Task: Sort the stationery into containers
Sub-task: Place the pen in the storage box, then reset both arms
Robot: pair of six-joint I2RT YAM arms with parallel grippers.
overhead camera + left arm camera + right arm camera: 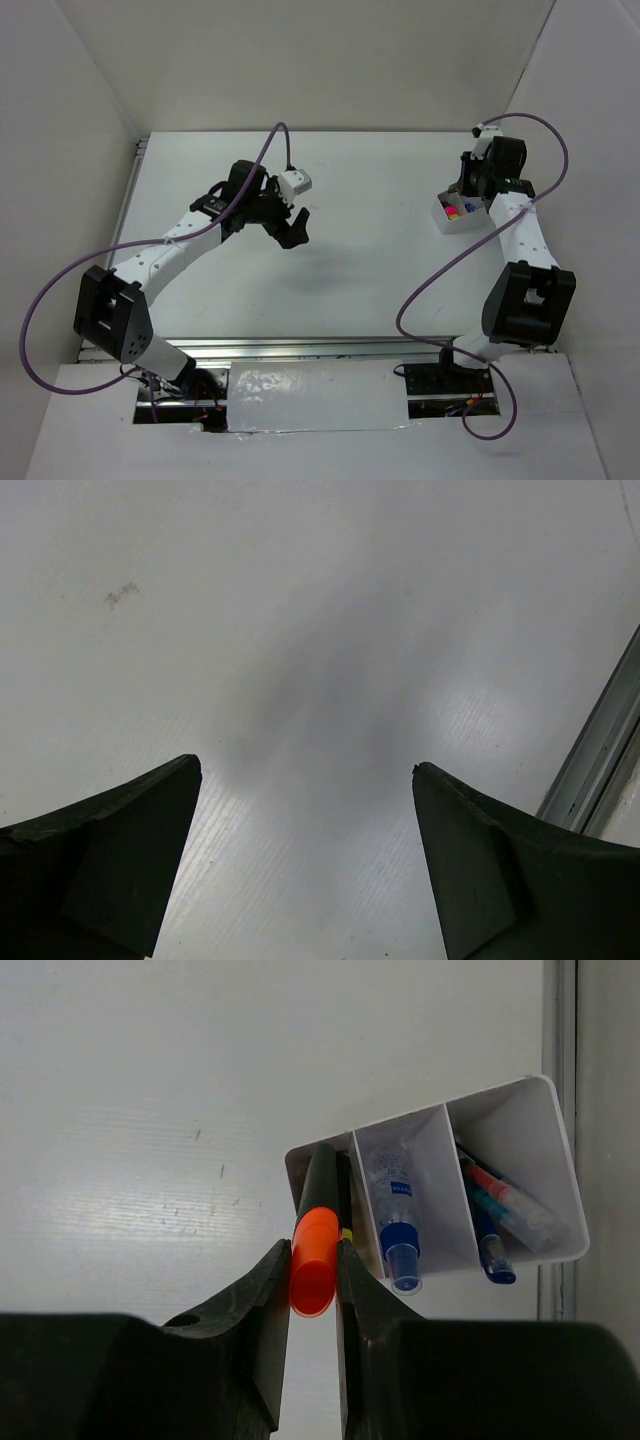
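Note:
My right gripper (312, 1250) is shut on a black highlighter with an orange cap (314, 1262), its far end reaching into the left compartment of the white divided box (500, 1100). A yellow end (347, 1233) shows beside it in that compartment. The middle compartment holds a clear blue-capped marker (397, 1222). The right one holds thin blue and red pens (500, 1210). In the top view the box (445, 221) sits at the right under my right gripper (470, 190). My left gripper (296, 228) is open and empty over bare table, its fingers (120, 850) wide apart.
A metal rail (600, 750) runs along the table edge at the right of the left wrist view. White walls enclose the table (350, 200) at the back and sides. The box stands close to the table's right edge (558, 1060).

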